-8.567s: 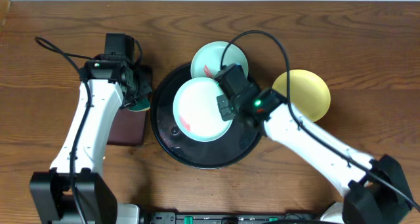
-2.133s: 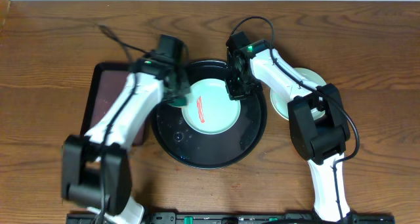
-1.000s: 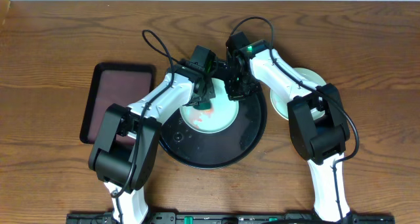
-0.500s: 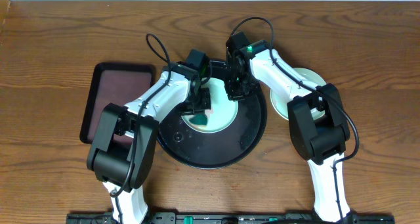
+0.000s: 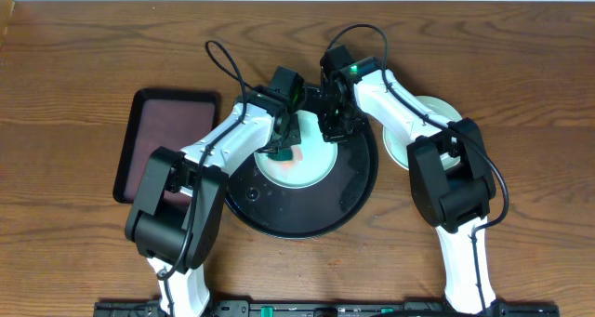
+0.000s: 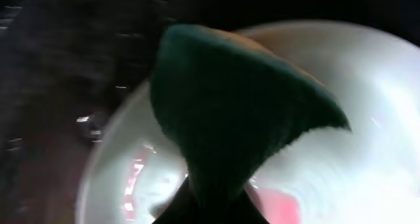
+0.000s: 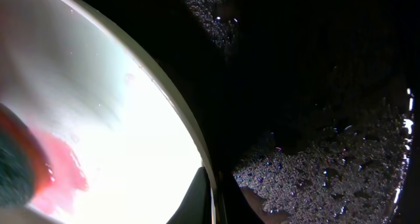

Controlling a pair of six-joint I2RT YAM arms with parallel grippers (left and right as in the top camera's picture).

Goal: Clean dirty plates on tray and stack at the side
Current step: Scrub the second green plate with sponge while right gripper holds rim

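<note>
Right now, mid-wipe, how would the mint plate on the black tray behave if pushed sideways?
The mint plate probably slides easily: the black tray is glossy and beaded with droplets. It looks thin and light, so the green cloth could drag it; the right hand at its rim likely steadies it. It seems stiff, showing no flex under the cloth.

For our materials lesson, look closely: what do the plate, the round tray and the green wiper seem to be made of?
Plate: probably plastic; smooth, pale mint, with a soft sheen and a thin rim.
Tray: glossy black, perhaps plastic or lacquer; bright speckles, possibly droplets, glint on it.
Wiper: soft, dark green and matt with a fuzzy edge; cloth or sponge, cannot tell which.
</note>
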